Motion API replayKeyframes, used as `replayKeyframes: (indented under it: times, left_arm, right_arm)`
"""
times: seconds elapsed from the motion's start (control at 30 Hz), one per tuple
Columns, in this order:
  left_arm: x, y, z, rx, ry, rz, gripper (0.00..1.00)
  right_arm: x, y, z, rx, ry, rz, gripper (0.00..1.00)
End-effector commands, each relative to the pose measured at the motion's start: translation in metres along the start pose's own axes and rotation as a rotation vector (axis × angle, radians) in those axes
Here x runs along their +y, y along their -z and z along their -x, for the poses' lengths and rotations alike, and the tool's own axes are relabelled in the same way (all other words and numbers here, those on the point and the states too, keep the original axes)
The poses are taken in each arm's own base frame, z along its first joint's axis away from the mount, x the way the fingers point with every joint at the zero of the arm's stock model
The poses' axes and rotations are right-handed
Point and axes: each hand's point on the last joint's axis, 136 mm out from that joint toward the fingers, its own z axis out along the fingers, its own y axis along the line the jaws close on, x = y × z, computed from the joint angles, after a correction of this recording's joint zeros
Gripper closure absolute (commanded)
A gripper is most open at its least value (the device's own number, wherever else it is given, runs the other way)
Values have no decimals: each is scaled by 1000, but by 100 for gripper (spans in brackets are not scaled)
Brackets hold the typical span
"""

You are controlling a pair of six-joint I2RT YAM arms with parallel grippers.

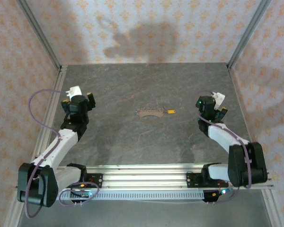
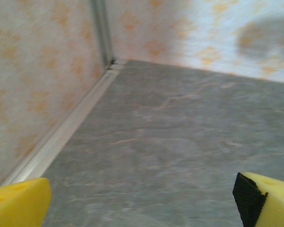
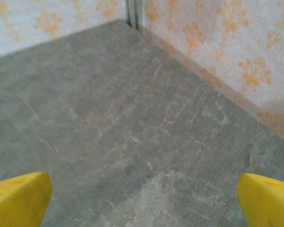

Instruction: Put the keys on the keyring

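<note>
- Your left gripper point(image 1: 77, 99) stands with its jaws spread wide and grasps nothing; in its wrist view the yellow fingertips point(image 2: 19, 203) sit at the two lower corners with bare table between them.
- Your right gripper point(image 1: 212, 108) is likewise released, jaws apart and empty, with only grey tabletop between its fingertips point(image 3: 19, 198).
- Both grippers hover well apart from the keyring point(image 1: 150, 112), one out to its left and one out to its right, each nearer the side wall than the keyring.
- The keys sit along a short, curved, brownish holder on the table point(image 1: 132, 146), midway between the two grippers.
- The yellow-tagged keyring point(image 1: 170, 112) lies at the holder's right end, touching it or just beside it; you cannot tell from above whether any key is threaded on.
- Risk: each key is far smaller than your fingers, so a pinch from above may skid it away from the keyring instead of lifting it.
- Risk: the keyring is small; pinch it at the ring and your fingers probably cover it, leaving no open loop to thread.
- Risk: neither wrist camera faces the keyring, so your early approach leans on the top view, where small misalignments hide.
- Risk: both arms must converge on the keyring, so fingers may knock together or nudge the keys.
</note>
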Motion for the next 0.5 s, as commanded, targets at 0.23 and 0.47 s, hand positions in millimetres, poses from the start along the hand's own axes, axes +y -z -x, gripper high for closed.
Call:
replayKeyframes:
  times: [0.23, 0.47]
  left_arm:
    - [-15, -41, -65, -29, 3, -80, 0]
    - [-39, -55, -85, 23, -69, -167, 0]
  right_arm:
    - [5, -15, -17, -159, -22, 126, 0]
    - [28, -31, -34, -79, 29, 255, 0]
